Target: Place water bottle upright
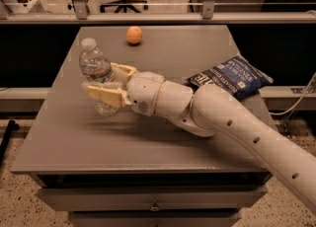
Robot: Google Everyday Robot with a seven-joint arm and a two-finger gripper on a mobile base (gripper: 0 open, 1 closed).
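I see the water bottle (95,68) standing up straight, white cap on top, its bottom down at the grey surface (74,142). My end effector (100,78) is open around the bottle's middle, one finger in front and one behind. Well beyond the end effector, near the far edge, sits a small orange fruit (134,35). A blue snack bag (232,77) lies back beside the arm.

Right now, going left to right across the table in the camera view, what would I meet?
The water bottle, upright, with the tool open around it → round orange object, farther back → blue snack bag, far right.
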